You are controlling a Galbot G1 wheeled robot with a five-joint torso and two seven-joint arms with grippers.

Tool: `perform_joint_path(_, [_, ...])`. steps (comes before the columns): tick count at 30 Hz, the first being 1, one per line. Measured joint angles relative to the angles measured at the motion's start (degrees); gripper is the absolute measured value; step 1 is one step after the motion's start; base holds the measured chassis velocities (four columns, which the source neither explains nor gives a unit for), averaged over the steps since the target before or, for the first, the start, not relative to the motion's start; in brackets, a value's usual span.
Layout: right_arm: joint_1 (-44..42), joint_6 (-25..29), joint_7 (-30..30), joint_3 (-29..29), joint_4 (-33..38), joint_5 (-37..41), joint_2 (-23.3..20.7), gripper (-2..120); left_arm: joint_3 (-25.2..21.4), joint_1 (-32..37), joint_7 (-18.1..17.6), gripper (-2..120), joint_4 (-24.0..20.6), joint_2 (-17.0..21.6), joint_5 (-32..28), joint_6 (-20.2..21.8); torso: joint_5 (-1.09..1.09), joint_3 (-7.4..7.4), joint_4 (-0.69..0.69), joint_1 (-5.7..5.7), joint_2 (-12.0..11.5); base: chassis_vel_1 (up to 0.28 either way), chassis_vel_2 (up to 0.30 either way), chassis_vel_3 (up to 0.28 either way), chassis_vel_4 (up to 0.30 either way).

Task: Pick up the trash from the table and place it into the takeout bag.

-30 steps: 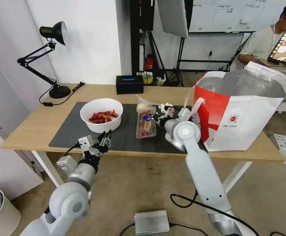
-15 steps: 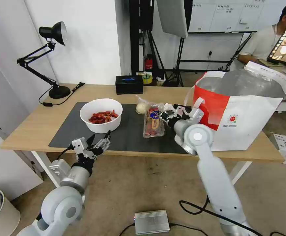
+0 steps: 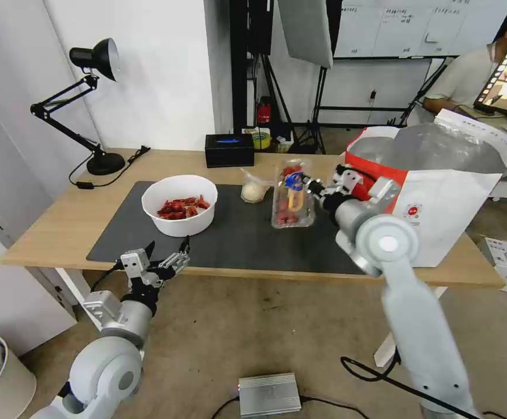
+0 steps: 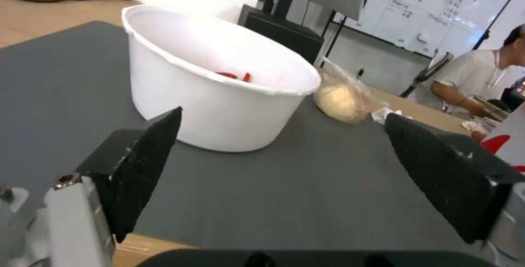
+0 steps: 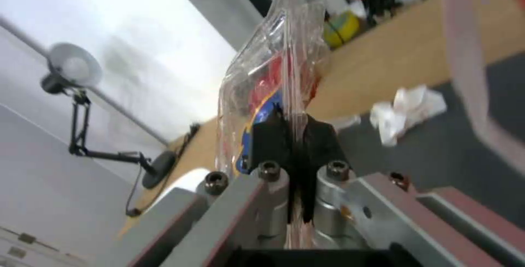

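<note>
My right gripper (image 3: 310, 187) (image 5: 293, 135) is shut on the edge of the clear clamshell tray (image 3: 293, 195) (image 5: 273, 82) with red bits and holds it upright in the air, just left of the takeout bag (image 3: 439, 192). The white bowl (image 3: 179, 203) (image 4: 219, 90) of red scraps stands on the dark mat (image 3: 236, 238) of the table (image 3: 61, 221). Beside it lies the small clear bag with a whitish lump (image 3: 253, 189) (image 4: 339, 101). A crumpled tissue (image 5: 407, 111) (image 4: 383, 115) rests on the mat. My left gripper (image 3: 163, 262) (image 4: 295, 164) hangs open at the table's front edge, facing the bowl.
A black desk lamp (image 3: 90, 105) stands at the table's far left, and a black box (image 3: 229, 149) sits at the back edge. The takeout bag's white strap (image 5: 465, 53) hangs close to my right gripper. A grey box (image 3: 269, 394) and cables lie on the floor.
My right gripper has lifted the clamshell tray off the mat and carried it up and right toward the takeout bag. The left arm has drawn back and lower from the bowl.
</note>
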Motion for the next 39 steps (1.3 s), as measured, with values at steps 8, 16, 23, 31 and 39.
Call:
perform_joint_path(8, [-0.51, 0.3, 0.0, 4.81, 4.93, 2.21, -3.1, 1, -0.31, 0.86, -0.05, 100, -0.55, -0.83, 0.4, -0.15, 0.0, 0.0, 0.0, 0.0, 0.0, 0.0, 0.0, 0.0, 0.0])
perform_joint_path(16, [-1.24, 2.75, -1.86, 9.28, 6.36, 2.41, -6.3, 1, -0.5, 1.49, -0.04, 100, -0.92, -1.07, 0.49, -0.51, 0.0, 0.0, 0.0, 0.0, 0.0, 0.0, 0.0, 0.0, 0.0])
perform_joint_path(23, [-3.74, 9.75, -8.16, 11.06, 7.46, -6.55, -8.58, 1, -0.43, 3.0, -0.04, 100, -2.48, -2.3, 1.47, -0.59, 0.0, 0.0, 0.0, 0.0, 0.0, 0.0, 0.0, 0.0, 0.0])
perform_joint_path(31, [-3.42, 17.78, -9.99, 10.92, 4.92, -13.67, -8.7, 1, 0.55, 2.66, 0.02, 100, -1.46, -2.94, 2.15, -0.84, 0.0, 0.0, 0.0, 0.0, 0.0, 0.0, 0.0, 0.0, 0.0])
perform_joint_path(39, [-1.19, 21.4, -7.76, 10.76, 1.99, -14.38, -8.22, 1, 1.19, 2.12, 0.03, 100, -0.59, -3.14, 2.11, -1.0, -0.01, 0.0, 0.0, 0.0, 0.0, 0.0, 0.0, 0.0, 0.0])
